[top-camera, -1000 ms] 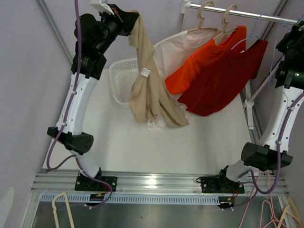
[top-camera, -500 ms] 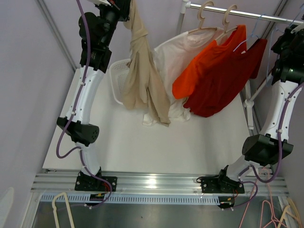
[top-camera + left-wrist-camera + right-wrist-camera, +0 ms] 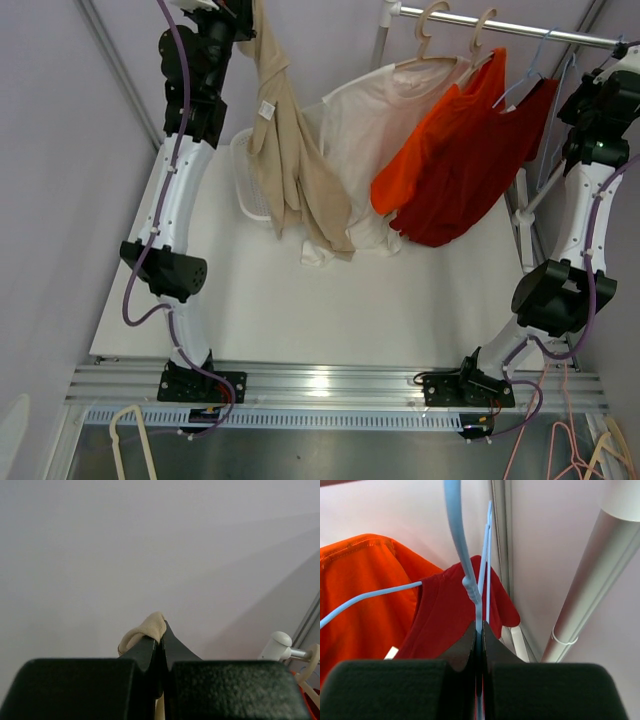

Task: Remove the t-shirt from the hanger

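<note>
My left gripper (image 3: 245, 8) is raised to the top of the top view and shut on a fold of the beige t-shirt (image 3: 290, 170), which hangs free below it over the table. The left wrist view shows the beige cloth (image 3: 150, 627) pinched at my left gripper (image 3: 161, 635). My right gripper (image 3: 592, 82) is shut on an empty light blue wire hanger (image 3: 460, 540) next to the one that carries the dark red t-shirt (image 3: 470, 190). In the right wrist view the wire runs between the closed tips of my right gripper (image 3: 479, 630), above the red shirt (image 3: 445, 615).
A rail (image 3: 520, 30) at the back holds a pale pink shirt (image 3: 370, 120) and an orange shirt (image 3: 440, 140) on beige hangers (image 3: 430, 25). A white basket (image 3: 245, 170) stands behind the beige shirt. An upright pole (image 3: 590, 580) is beside my right gripper. Loose hangers (image 3: 130, 440) lie below the table edge.
My left arm has lifted the beige shirt higher and leftwards, and the shirt has swung with it. My right arm has moved down, still on the blue hanger.
</note>
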